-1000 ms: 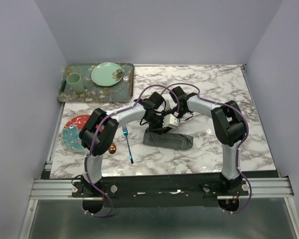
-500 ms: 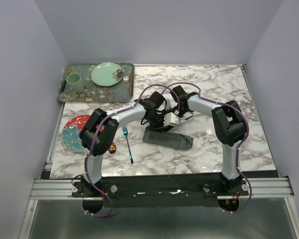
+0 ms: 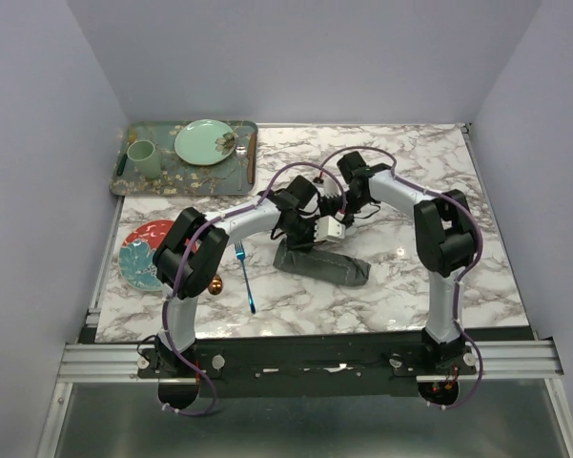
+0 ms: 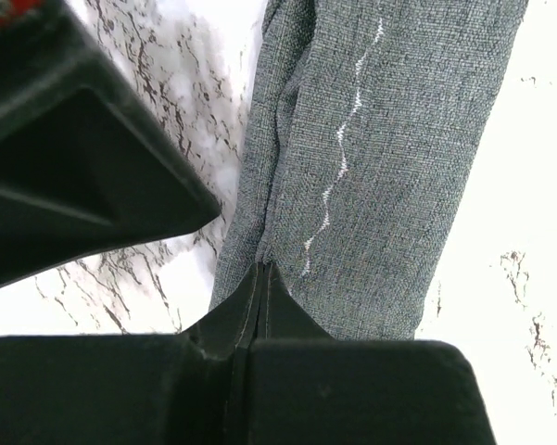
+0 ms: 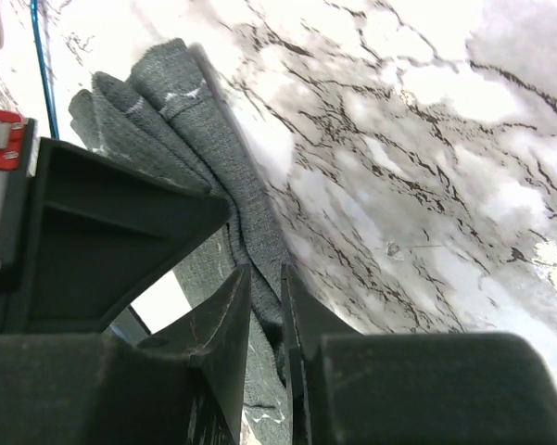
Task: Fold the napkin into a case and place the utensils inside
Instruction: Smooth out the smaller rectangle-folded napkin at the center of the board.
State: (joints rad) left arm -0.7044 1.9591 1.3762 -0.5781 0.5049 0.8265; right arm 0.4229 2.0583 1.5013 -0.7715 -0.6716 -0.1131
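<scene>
The napkin (image 3: 329, 266) lies folded into a narrow dark grey strip at the table's middle. My left gripper (image 4: 262, 270) is shut, its tips pinching a fold at the strip's left end (image 4: 380, 158). Close beside it, my right gripper (image 5: 266, 278) stands slightly open above the napkin (image 5: 250, 222), with nothing between its jaws. Both grippers (image 3: 315, 240) crowd together over the strip's left end. The blue fork (image 3: 245, 277) lies left of the napkin and shows at the top left of the right wrist view (image 5: 42, 56). The copper spoon (image 3: 216, 284) is mostly hidden by the left arm.
A patterned green tray (image 3: 124, 178) at the back left holds a green cup (image 3: 141, 157), a green plate (image 3: 205, 141) and a brown-handled utensil (image 3: 251, 153). A red and blue plate (image 3: 141, 254) sits at the left edge.
The right gripper's jaws have parted from the cloth and the right arm has drawn back a little. The napkin's raised left end has stayed about as high. The left gripper stays shut.
</scene>
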